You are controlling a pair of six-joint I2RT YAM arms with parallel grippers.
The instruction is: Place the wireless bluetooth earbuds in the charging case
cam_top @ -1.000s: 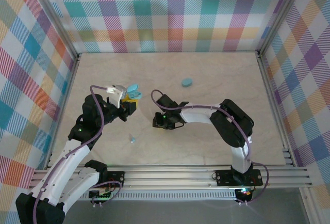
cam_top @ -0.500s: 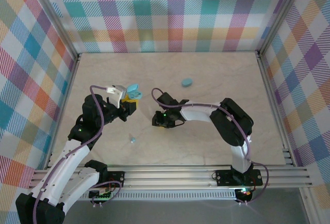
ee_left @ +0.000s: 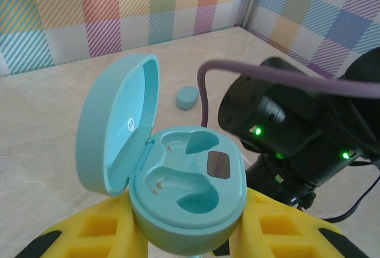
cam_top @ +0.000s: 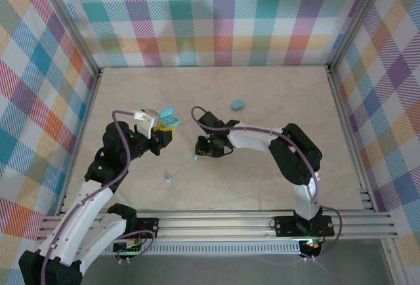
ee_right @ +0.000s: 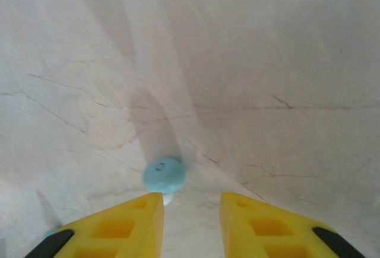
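While I watch from the overhead camera, my left gripper (cam_top: 165, 129) sits at about nine o'clock from the table's (cam_top: 275, 180) centre. Its yellow fingers (ee_left: 95, 234) are clamped on the base of the charging case (ee_left: 187, 186). Through the left wrist camera the case is a light-blue oval. Its lid (ee_left: 119, 127) is hinged up toward ten o'clock and carries a small white mark inside. The base shows two curved wells with tiny contact pins and a dark rectangular patch between them.

My right gripper (cam_top: 205, 150) is just beside the left one, at its three o'clock, pointing down at the table. Its fingers (ee_right: 119, 228) stand a narrow gap apart and grip nothing. An earbud (ee_right: 163, 175) lies on the table just past the tip of the seven o'clock finger, outside the gap. It is a tiny round light-blue cap with a pale tip under it.

A second earbud (cam_top: 169, 178) lies at six o'clock from the left gripper, well apart from it. A light-blue round puck rests at one o'clock from the right gripper.
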